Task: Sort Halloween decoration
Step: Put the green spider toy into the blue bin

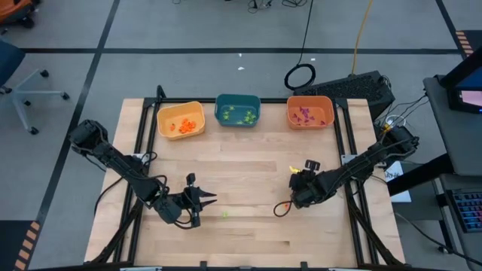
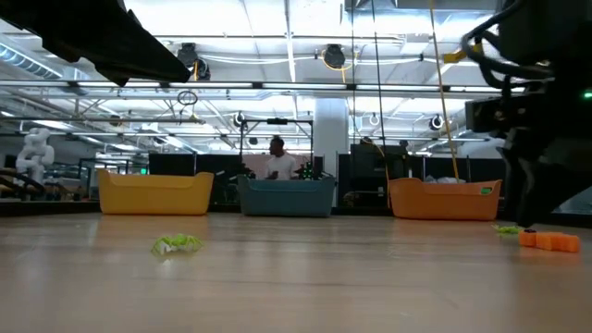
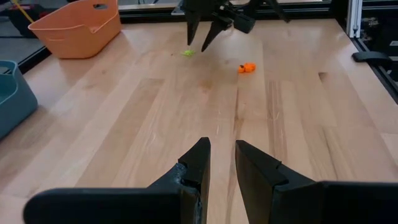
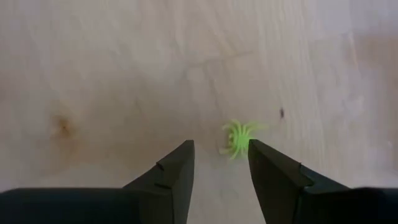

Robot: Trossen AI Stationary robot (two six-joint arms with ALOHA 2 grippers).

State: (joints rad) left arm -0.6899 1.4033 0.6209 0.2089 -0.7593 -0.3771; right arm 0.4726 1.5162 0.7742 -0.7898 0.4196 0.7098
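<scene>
From above, three plastic bins, yellow (image 1: 181, 120), teal (image 1: 238, 110) and orange (image 1: 309, 112), hold orange, green and purple trinkets respectively. Low down, a light-green spider trinket (image 2: 176, 244) lies loose on the wooden table (image 2: 296, 277). The left gripper (image 3: 219, 163) shows narrowly parted, empty fingers. The right gripper (image 4: 219, 160) hangs part-open just beside another green spider (image 4: 238, 137).

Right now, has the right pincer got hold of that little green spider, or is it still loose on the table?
Loose. The green spider lies flat on the wood just ahead of the right pincer, whose tips stand apart with nothing between them.
</scene>
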